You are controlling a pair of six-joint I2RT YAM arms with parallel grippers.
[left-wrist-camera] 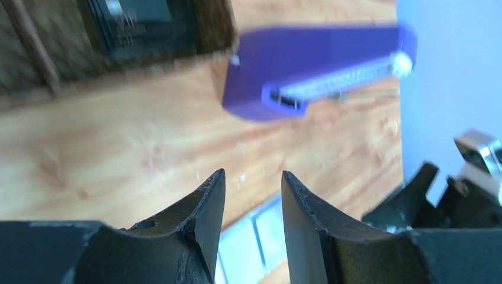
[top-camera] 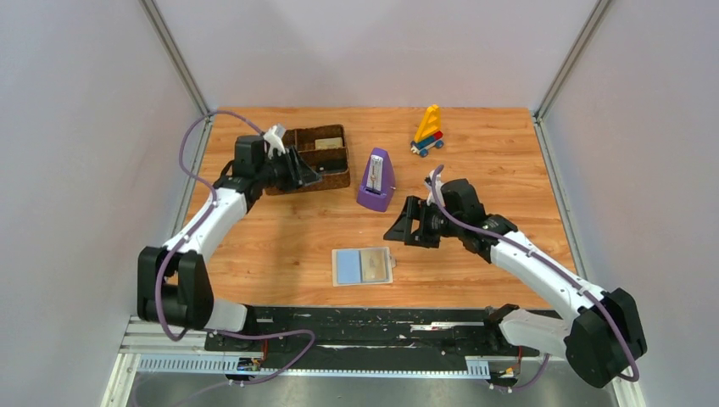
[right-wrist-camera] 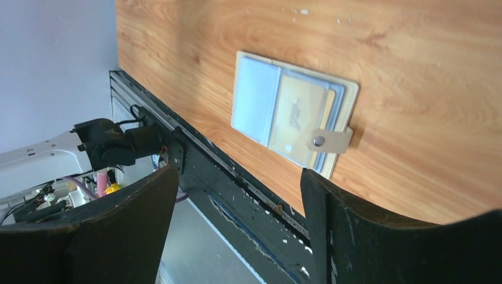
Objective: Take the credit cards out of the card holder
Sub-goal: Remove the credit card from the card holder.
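The light-blue card holder (top-camera: 363, 266) lies open and flat on the wooden table near the front edge. A tan card (top-camera: 374, 265) shows in its right half. In the right wrist view the card holder (right-wrist-camera: 256, 97) holds the tan card (right-wrist-camera: 296, 113), with a beige snap tab (right-wrist-camera: 329, 141) at its edge. It also shows between the fingers in the left wrist view (left-wrist-camera: 256, 236). My left gripper (top-camera: 309, 176) is open and empty beside the brown tray. My right gripper (top-camera: 404, 229) is open and empty, above the table to the right of the holder.
A brown woven tray (top-camera: 315, 158) stands at the back left with something dark and flat inside (left-wrist-camera: 137, 23), blurred. A purple metronome (top-camera: 376, 180) stands mid-table. A yellow, red and blue toy (top-camera: 428, 131) is at the back right. The table's black front rail (right-wrist-camera: 225, 177) is close.
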